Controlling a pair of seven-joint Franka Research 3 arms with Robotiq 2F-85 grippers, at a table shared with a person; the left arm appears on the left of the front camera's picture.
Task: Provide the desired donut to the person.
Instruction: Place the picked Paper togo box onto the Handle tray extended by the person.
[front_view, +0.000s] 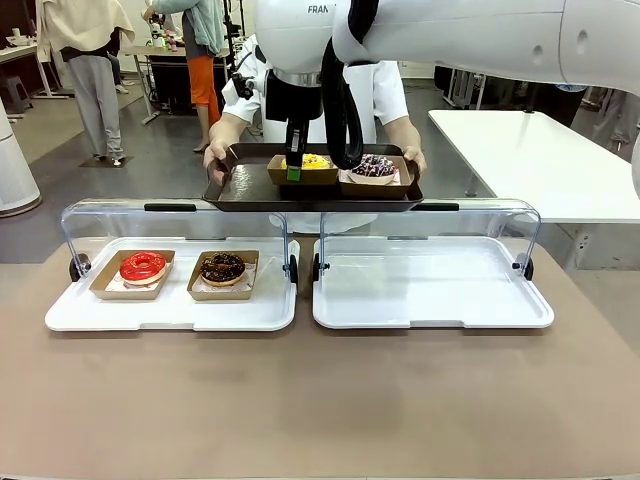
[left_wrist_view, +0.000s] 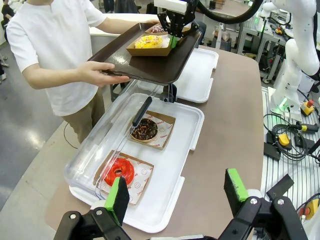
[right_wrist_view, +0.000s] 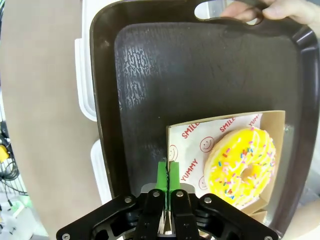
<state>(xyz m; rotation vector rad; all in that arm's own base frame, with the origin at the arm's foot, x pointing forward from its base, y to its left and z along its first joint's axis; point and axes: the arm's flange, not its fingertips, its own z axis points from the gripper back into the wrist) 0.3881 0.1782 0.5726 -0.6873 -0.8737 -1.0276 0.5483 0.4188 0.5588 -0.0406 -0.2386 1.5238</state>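
Observation:
A person in a white shirt holds a dark serving tray by both ends over the table's far edge. On it lie a yellow sprinkled donut in a cardboard tray and a dark sprinkled donut. My right gripper is shut, pinching the edge of the yellow donut's cardboard tray, which rests on the serving tray. My left gripper hangs open above the table's near side with nothing between its fingers.
The left white display tray with its clear lid raised holds a red glazed donut and a chocolate donut in cardboard trays. The right white display tray is bare. Bystanders stand far back left.

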